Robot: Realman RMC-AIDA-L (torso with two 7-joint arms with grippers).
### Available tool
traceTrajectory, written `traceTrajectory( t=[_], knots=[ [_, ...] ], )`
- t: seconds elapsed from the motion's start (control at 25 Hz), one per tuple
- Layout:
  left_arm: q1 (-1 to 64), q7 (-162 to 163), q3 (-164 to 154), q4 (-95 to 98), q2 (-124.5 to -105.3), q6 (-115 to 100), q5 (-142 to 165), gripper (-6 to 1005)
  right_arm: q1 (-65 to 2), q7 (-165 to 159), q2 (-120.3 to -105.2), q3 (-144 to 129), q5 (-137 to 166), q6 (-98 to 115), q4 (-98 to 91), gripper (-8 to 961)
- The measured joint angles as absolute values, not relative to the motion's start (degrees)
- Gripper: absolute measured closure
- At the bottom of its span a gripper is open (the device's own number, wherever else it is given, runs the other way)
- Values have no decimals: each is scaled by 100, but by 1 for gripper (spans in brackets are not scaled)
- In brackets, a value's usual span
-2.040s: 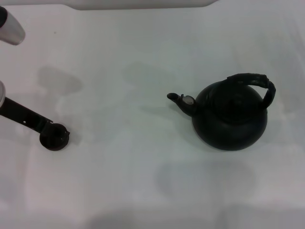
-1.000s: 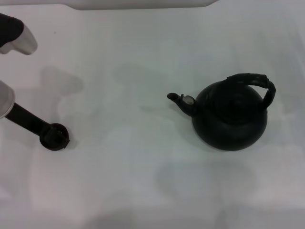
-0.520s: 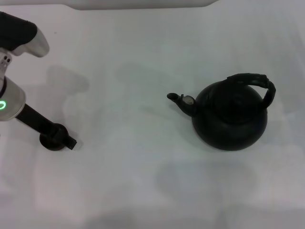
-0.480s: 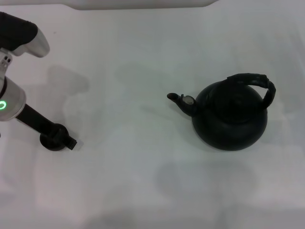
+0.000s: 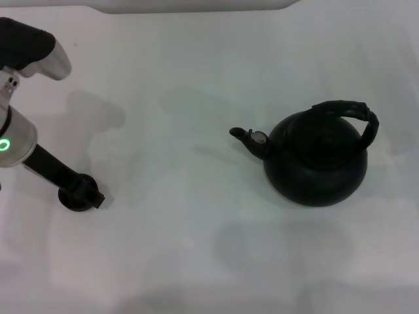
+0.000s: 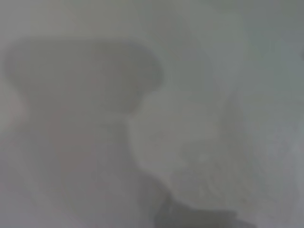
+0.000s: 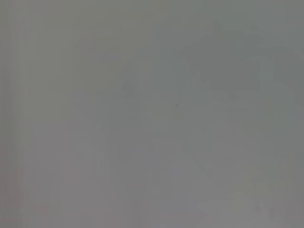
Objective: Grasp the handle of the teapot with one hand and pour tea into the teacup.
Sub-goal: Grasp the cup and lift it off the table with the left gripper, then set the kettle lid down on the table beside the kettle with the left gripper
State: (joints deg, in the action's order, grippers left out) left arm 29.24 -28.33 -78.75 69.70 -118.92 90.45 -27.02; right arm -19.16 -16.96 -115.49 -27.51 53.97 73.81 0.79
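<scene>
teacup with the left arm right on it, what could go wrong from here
1. The left gripper sits at the tiny teacup; a sideways nudge could tip or slide it.
2. The teapot stands far across the table from the cup, so pouring needs a long carry by the handle and tea might spill.
3. The right arm is not in view.

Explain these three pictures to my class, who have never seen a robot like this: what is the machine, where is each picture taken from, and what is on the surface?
The machine is a two-armed robot. The big picture comes from its head, looking down at a white table. On its right stands a black teapot with an arched handle, untouched. The left claw reaches a tiny dark teacup; whether it grips the cup cannot be told. The other two pictures come from wrist cameras and show only blur. The right arm is out of sight.
</scene>
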Motion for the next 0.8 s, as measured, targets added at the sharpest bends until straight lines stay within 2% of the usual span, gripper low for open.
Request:
traceTrajectory(
  t=[0.44, 0.8],
  knots=[
    [3167, -2840, -7876, 6967, -11864, 8824, -2648, 293, -1934, -1718, -11546, -2751, 5397, 7368, 70, 82],
    [4153, -2706, -7856, 6311, -11882, 8085, -2718, 293, -2012, -1778, -11539, -2769, 5404, 7379, 106, 82]
  ],
)
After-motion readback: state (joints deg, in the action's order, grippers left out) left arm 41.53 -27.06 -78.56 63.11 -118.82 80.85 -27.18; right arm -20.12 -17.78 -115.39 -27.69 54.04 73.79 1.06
